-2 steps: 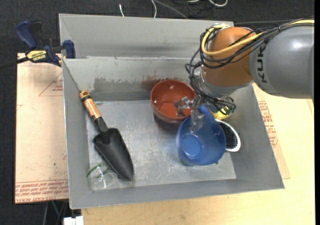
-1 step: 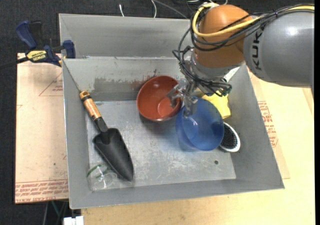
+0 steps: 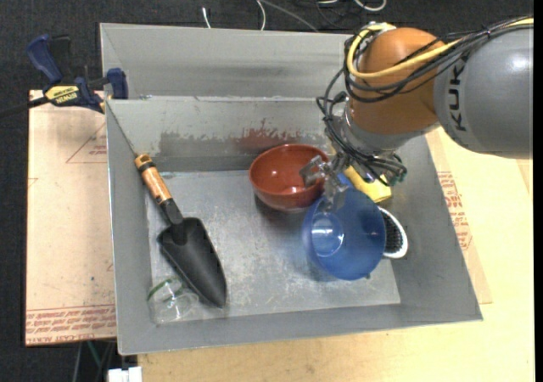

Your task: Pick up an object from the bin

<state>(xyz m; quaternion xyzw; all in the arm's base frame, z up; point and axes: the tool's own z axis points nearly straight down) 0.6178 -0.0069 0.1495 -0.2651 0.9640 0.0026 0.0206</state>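
Your gripper [image 3: 329, 182] hangs under the orange wrist cover [image 3: 394, 75] at the right of the bin [image 3: 254, 257], low over the spot where the red bowl [image 3: 280, 178] meets the blue cup [image 3: 344, 240]; its tip sits at the bowl's right rim, just above the cup's upper edge; whether it is spread or pressed together you cannot tell, nor whether it touches either one. The bowl stands upright near the back wall, mouth up; the cup lies just in front of it and to the right, and you look partly into its mouth. A yellow block [image 3: 376, 188] shows just right of the gripper, partly hidden by the arm; a black brush [image 3: 394, 238] with a white edge lies against the cup's right side. Well apart, on the left, a trowel [image 3: 193, 260] lies slantwise, black blade toward the front, brown handle toward the back left corner; a clear glass [image 3: 168, 301] thing sits by the blade at the front left.
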